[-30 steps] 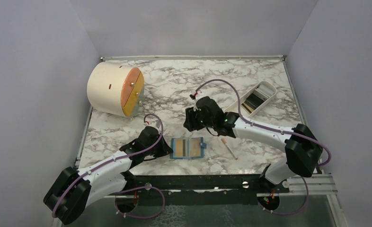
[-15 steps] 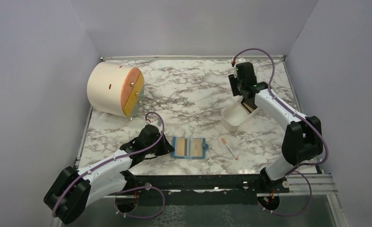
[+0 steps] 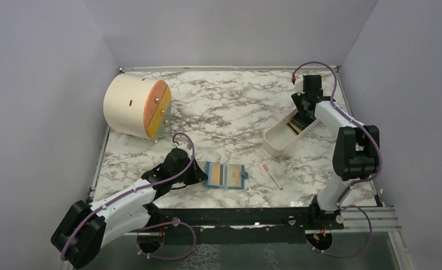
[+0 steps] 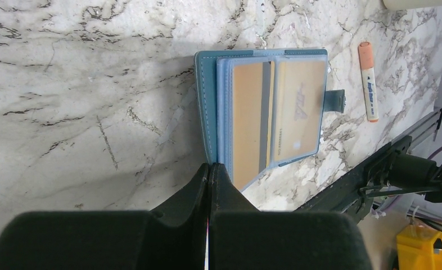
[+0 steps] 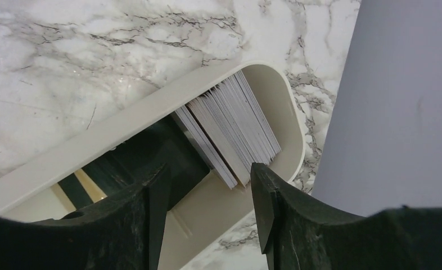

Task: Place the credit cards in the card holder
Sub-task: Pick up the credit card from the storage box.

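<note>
Hovering spread, the right gripper (image 5: 208, 169) overhangs stacked grey plastic credit cards (image 5: 235, 126) at frame centre; the left gripper (image 4: 208, 169), pressed together, touches the teal folding card holder (image 4: 206, 101)

Teal card holder (image 4: 206, 104) open flat, gold credit cards (image 4: 298, 109) inside

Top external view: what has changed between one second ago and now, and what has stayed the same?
The right gripper swung from mid-table, near the card holder, to the far right. Its open jaws are now over the stacked cards in the white tray, holding nothing. The left gripper, jaws shut at the holder's edge, the holder and the pen-like stick stayed put.
</note>
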Available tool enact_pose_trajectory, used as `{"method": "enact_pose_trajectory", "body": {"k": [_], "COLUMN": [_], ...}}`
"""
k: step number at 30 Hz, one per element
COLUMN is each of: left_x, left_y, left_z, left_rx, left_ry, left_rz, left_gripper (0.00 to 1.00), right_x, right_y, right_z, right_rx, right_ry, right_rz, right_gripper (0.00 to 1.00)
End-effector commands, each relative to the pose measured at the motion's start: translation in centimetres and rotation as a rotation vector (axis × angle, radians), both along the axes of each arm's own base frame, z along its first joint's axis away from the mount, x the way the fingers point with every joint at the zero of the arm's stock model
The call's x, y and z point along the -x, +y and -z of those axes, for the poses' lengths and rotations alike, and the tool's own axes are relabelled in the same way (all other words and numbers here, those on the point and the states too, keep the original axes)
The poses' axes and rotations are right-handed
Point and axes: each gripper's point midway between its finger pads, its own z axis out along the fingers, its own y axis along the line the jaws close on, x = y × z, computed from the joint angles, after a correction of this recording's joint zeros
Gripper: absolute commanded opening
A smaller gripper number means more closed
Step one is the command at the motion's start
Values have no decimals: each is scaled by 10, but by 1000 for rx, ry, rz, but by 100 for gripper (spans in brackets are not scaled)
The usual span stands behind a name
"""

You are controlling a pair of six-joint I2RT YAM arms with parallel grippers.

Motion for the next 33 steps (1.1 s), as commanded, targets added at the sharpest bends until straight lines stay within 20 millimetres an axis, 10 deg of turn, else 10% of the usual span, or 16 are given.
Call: {"method": "enact_pose_trajectory", "body": {"k": [1,33], "left_x": [1,2], "left_y": [-6,-2], "left_z": [-7,-9], "left_rx": [25,33], "left_ry": [-12,-21], "left_rz": [33,9], "left_gripper": [0,0], "right_x": [-19,-35], "right_y": [-2,-33], "right_z": [2,32], "right_rx": [69,248], "right_ry": [-36,-23], "right_rz": [-96,-129], "right_gripper": [55,45]}}
